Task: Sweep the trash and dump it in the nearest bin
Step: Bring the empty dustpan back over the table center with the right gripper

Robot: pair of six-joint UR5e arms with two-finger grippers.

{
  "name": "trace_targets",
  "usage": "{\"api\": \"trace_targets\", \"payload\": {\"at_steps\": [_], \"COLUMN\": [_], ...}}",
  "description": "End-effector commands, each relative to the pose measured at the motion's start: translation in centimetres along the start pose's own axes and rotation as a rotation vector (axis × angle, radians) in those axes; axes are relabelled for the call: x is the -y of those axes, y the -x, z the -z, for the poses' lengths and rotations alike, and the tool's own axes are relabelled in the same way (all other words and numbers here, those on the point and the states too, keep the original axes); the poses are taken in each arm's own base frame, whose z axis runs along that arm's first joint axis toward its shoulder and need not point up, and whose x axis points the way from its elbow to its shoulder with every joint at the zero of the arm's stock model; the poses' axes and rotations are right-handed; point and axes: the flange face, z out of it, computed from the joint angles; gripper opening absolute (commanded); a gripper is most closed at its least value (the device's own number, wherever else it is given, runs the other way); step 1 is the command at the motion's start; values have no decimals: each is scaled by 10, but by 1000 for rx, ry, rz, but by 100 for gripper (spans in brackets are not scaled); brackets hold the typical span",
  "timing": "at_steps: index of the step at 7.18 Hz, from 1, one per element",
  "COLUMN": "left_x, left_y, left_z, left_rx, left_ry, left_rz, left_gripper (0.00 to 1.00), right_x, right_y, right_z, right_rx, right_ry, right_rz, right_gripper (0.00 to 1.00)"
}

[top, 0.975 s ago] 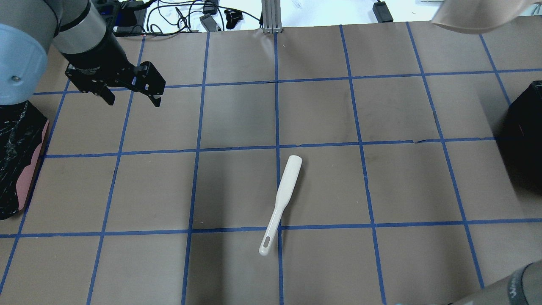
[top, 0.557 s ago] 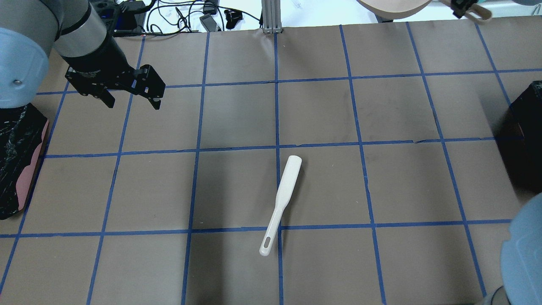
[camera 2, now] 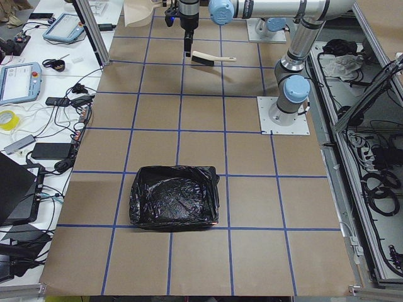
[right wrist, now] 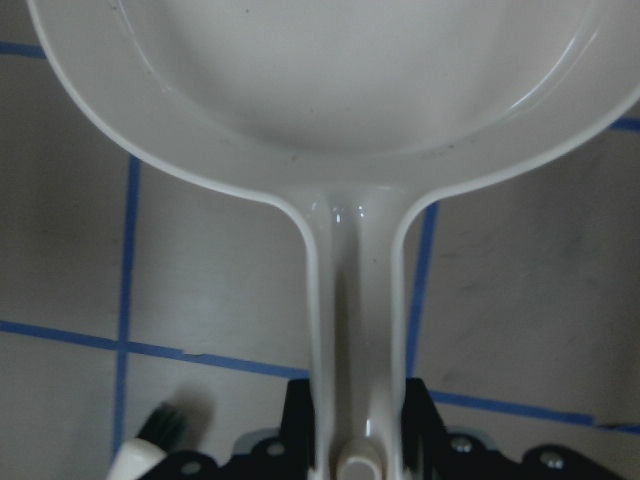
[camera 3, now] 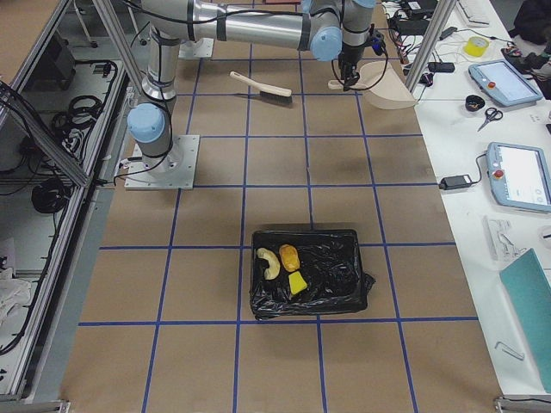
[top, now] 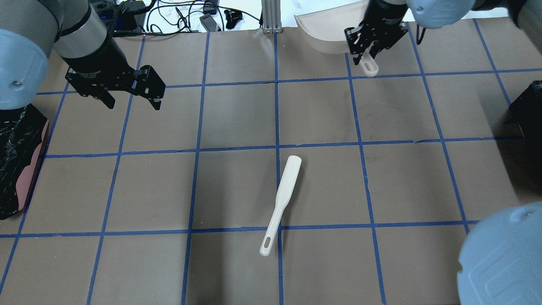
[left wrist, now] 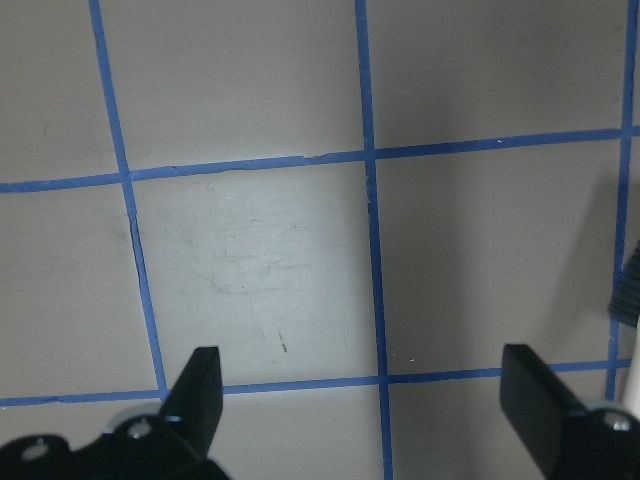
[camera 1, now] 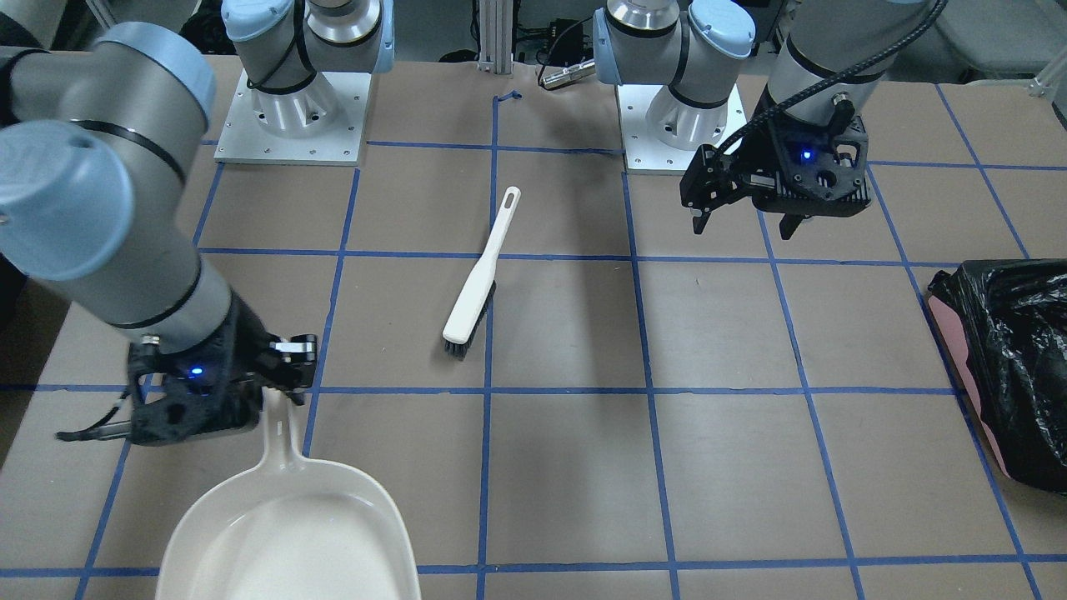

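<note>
The trash lies inside the black-bagged bin (camera 3: 344,280) in the exterior right view: a pale yellow crescent slice (camera 3: 269,262), a yellow-brown potato-like lump (camera 3: 289,256) and a green-and-yellow sponge piece (camera 3: 297,284). My right gripper (top: 371,44) (camera 1: 279,371) is shut on the handle of a white dustpan (top: 326,31) (camera 1: 288,533) (right wrist: 330,90) and holds it over the far right of the table. The pan looks empty. My left gripper (top: 132,101) (camera 1: 744,223) (left wrist: 365,400) is open and empty above the far left of the table.
A white brush (top: 281,202) (camera 1: 477,283) lies on the table near the middle. A second black-bagged bin (top: 17,161) (camera 1: 1013,358) (camera 2: 173,198) stands at the left edge. The right bin's corner (top: 529,108) shows at the right edge. Cables and devices lie beyond the far edge.
My right arm has swung the dustpan leftward along the far edge, from the top right corner toward the middle. My left gripper has barely moved and stays open. The brush has not moved.
</note>
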Motion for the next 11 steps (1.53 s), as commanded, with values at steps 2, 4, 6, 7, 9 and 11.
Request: {"api": "trace_targets", "payload": {"at_steps": [2, 4, 6, 7, 9, 11], "left_x": [-1, -3, -4, -5, -5, -5], "left_y": [-2, -3, -2, 0, 0, 0], "left_z": [0, -1, -1, -1, -1, -1], "left_rx": [-2, -3, -2, -2, 0, -1], "left_ry": [2, 15, 15, 16, 17, 19], "left_rz": [-1, 1, -9, -9, -9, -9], "left_gripper": [100, 100, 100, 100, 100, 100], "right_x": [-17, -33, -40, -41, -41, -39], "right_y": [99, 140, 152, 152, 150, 151], "right_z": [-68, -96, -100, -109, -125, -132], "right_rx": [35, 12, 37, 37, 38, 39], "right_ry": [146, 231, 266, 275, 281, 279], "right_rz": [-184, -145, -142, -133, -112, -104], "right_gripper": [0, 0, 0, 0, 0, 0]}}
